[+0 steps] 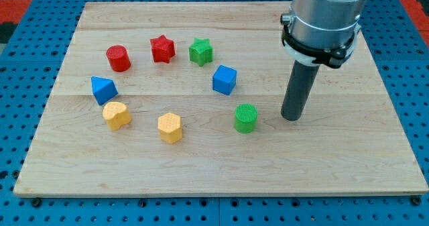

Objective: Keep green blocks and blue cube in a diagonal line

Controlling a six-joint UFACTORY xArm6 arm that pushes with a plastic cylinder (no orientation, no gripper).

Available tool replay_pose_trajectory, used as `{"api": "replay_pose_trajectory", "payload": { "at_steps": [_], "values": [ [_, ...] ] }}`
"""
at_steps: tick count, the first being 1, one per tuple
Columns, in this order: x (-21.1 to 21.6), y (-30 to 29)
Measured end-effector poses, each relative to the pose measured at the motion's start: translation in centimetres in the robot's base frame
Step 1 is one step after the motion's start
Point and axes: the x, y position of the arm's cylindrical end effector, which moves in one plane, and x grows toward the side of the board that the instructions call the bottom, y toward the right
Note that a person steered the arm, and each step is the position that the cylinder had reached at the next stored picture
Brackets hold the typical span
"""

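Observation:
The green star [200, 51] lies near the view's top centre, just right of the red star [162, 48]. The blue cube [224, 79] sits below and to the right of the green star. The green cylinder [246, 117] stands below and right of the cube, so the three run in a slanted row. My tip [290, 117] rests on the board a little to the right of the green cylinder, apart from it.
A red cylinder [118, 58] and a blue triangular block [103, 89] lie at the view's left. Two yellow blocks [116, 115] [170, 127] sit below them. The wooden board [335, 165] is ringed by blue pegboard.

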Motion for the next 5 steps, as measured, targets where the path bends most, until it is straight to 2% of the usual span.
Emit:
{"api": "replay_pose_trajectory", "payload": {
  "at_steps": [1, 2, 3, 5],
  "values": [
    [0.0, -3.7],
    [0.5, -4.3],
    [4.0, -3.2],
    [-0.6, -7.6]
  ]
}}
